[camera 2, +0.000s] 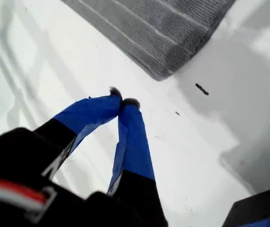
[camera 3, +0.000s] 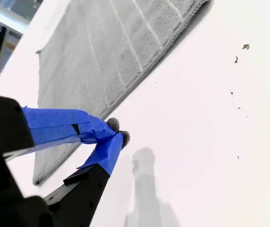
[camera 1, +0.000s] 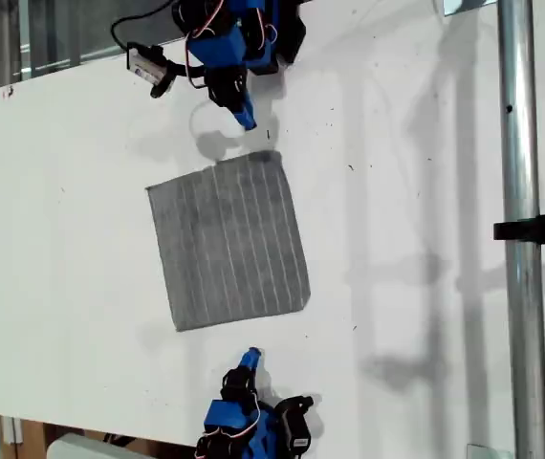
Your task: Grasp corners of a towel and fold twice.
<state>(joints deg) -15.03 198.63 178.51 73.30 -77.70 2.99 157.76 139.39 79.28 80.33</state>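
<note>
Closest to the lens, my first end effector (camera 2: 124,100) is clenched, its blue-taped tips pressed together with nothing between them, poised above the bare white table (camera 2: 206,151). Just beyond the tips lies one rounded corner (camera 2: 161,75) of the grey striped towel (camera 2: 163,28), apart from the jaws. In the exterior view this end effector (camera 1: 247,121) sits at upper centre of the frame, near the towel's upper right corner (camera 1: 274,158).

My second end effector (camera 3: 117,131) is clenched too, tips meeting on nothing, beside one long edge of the towel (camera 3: 102,56). In the exterior view it (camera 1: 250,358) stands at lower centre, just below the towel's lower edge and not touching it.

The towel (camera 1: 229,239) lies flat and unfolded in the middle of the table (camera 1: 62,239), turned slightly askew. A metal pole (camera 1: 521,239) runs down the exterior view's right.
</note>
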